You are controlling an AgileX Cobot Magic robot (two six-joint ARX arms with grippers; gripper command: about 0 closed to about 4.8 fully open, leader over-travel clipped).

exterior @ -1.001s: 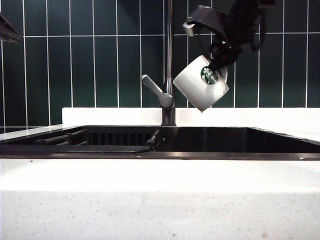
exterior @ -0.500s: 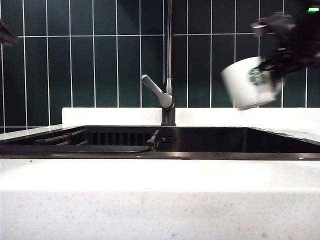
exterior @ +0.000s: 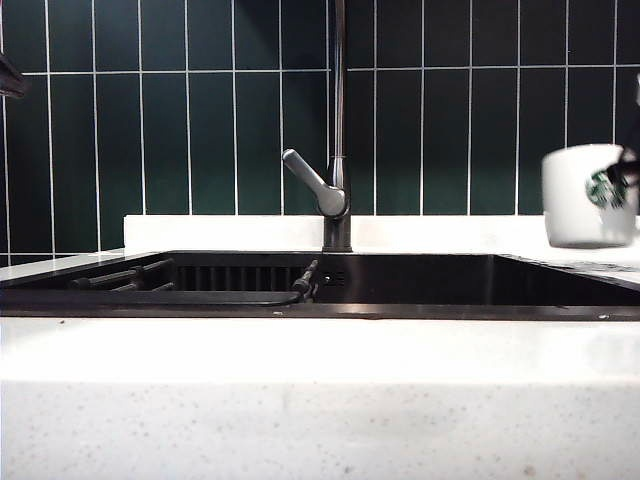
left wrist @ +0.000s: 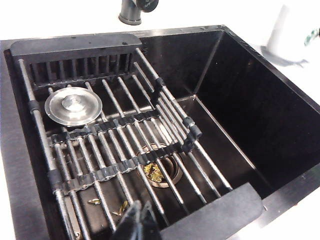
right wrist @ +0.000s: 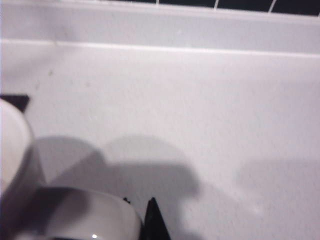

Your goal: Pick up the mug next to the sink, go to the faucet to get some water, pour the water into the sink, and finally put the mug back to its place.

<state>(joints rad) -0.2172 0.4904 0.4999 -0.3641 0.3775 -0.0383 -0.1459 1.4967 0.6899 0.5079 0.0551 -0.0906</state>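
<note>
Your right gripper (right wrist: 150, 222), at the exterior view's right edge, pinches the white ceramic Starbucks mug (exterior: 590, 196) upright above the white speckled countertop (right wrist: 190, 110), right of the black basin sink (left wrist: 250, 115). Your left gripper (left wrist: 139, 222), jaws pressed together, hangs over the sink's metal rack (left wrist: 125, 145).

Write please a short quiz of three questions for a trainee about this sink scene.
1. True or false: the mug is upright.
2. Where is the mug? A) over the sink B) under the faucet C) over the countertop, right of the sink.
3. Name the round metal part lying on the rack in the sink.

Key: 1 true. 2 C. 3 the drain stopper. The right gripper holds the mug by its handle; the left gripper, fingers shut, hangs over the sink.
</note>
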